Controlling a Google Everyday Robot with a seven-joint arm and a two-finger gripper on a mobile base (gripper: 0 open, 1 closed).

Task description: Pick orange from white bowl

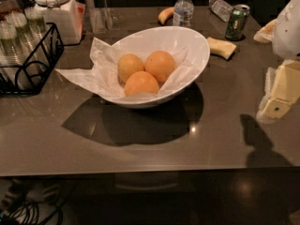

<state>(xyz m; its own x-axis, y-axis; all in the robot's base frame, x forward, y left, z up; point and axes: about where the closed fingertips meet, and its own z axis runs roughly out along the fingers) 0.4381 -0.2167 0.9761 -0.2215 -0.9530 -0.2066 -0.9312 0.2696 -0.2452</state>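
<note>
White glossy wide bowl point(190, 39), lined with crumpled paper, has three fruits in it. The round, smooth, deep-orange orange point(141, 83) sits at the front, touching both others. The cream-coloured gripper point(275, 102) hangs well off to the right, and it's spread wide open. I'd drop in from straight above and pinch its free sides, clear of the paper.

One camera looks down over the table point(140, 149), jaws at right.
</note>
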